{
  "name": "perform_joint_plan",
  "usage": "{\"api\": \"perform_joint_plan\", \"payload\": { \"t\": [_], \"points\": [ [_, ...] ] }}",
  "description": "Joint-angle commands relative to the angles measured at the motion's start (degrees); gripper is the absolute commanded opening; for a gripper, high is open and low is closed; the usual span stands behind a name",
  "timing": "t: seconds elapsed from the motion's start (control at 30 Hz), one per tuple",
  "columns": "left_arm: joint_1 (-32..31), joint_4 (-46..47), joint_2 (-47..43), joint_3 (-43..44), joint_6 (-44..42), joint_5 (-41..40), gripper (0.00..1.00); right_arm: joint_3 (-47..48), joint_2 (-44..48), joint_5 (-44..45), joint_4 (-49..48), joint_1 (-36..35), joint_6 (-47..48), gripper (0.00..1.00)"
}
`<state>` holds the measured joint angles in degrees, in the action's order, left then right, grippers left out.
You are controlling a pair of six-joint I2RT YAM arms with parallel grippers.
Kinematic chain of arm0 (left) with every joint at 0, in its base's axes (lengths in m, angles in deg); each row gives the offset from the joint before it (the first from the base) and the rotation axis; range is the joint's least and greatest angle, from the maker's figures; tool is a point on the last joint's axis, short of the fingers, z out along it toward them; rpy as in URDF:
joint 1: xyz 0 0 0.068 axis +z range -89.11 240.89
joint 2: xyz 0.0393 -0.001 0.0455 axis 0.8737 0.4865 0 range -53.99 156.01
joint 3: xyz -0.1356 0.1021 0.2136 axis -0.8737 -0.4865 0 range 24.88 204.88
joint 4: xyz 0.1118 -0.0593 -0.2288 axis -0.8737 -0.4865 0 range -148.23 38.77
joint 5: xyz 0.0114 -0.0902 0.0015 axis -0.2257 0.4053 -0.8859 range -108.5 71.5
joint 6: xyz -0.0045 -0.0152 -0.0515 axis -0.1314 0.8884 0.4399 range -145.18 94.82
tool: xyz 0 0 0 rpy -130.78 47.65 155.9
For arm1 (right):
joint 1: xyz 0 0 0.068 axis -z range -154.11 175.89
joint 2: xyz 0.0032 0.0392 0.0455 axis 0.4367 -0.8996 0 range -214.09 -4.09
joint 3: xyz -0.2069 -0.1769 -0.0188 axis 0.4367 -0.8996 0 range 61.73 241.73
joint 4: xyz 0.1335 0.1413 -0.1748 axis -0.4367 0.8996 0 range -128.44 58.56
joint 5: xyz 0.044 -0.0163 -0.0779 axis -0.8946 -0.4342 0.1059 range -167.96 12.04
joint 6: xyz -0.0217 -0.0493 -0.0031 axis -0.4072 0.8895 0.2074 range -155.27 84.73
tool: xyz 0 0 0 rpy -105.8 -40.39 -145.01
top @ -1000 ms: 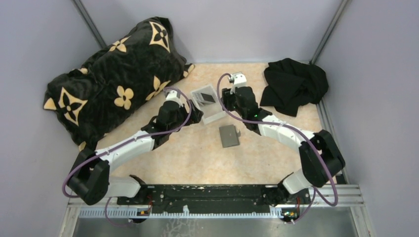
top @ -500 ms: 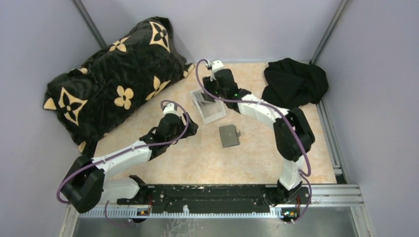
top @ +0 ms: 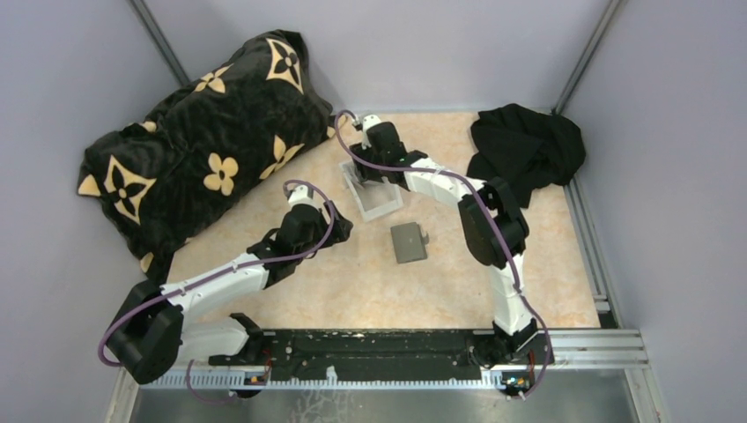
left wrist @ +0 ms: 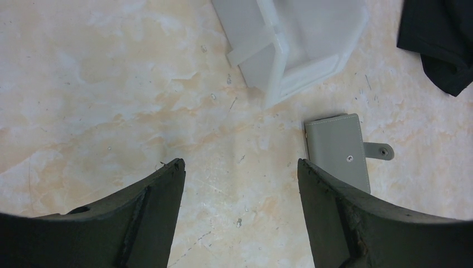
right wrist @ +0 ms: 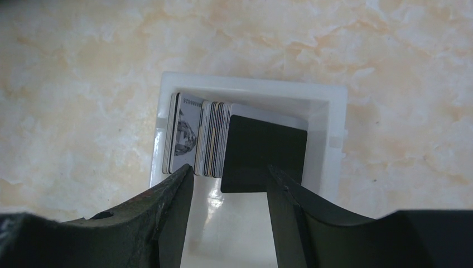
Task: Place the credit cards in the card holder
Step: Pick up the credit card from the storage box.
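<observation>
The credit cards (right wrist: 207, 138) stand on edge in a row at the far end of a small white tray (right wrist: 251, 85), and a black card (right wrist: 261, 151) leans in front of them. My right gripper (right wrist: 230, 170) hangs open just above the tray. Its fingertips straddle the near edge of the row without touching it. The card holder (left wrist: 339, 159), a shut grey wallet with a snap tab, lies flat on the table (top: 409, 241), below the tray (top: 380, 203). My left gripper (left wrist: 240, 164) is open over bare table, with the card holder just beyond its right finger.
A black cushion with gold flowers (top: 203, 132) fills the back left corner. A crumpled black cloth (top: 524, 150) lies at the back right. Grey walls close in the marbled tabletop (top: 352, 291) on three sides.
My right gripper has swung left, from the tray's right side to over its far end. My left gripper has drawn back from the tray toward the near left.
</observation>
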<state>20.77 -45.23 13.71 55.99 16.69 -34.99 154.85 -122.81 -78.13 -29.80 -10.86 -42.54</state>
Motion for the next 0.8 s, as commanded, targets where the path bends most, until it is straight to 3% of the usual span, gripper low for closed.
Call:
{"api": "perform_joint_plan", "payload": {
  "t": [0.0, 0.37, 0.77],
  "points": [
    [-0.3, 0.9, -1.0, -0.7, 0.5, -0.4, 0.8, 4.1, -1.6, -1.2, 0.9, -0.4, -0.3, 0.51],
    [-0.3, 1.4, -1.0, -0.8, 0.6, 0.0, 0.8, 6.4, -5.4, -4.8, 1.1, 1.1, -2.2, 0.5],
    [-0.4, 1.6, -0.5, -0.6, 0.5, 0.5, 0.8, 7.1, -6.4, -8.9, 1.7, 2.0, -4.0, 0.35]
  ]
}}
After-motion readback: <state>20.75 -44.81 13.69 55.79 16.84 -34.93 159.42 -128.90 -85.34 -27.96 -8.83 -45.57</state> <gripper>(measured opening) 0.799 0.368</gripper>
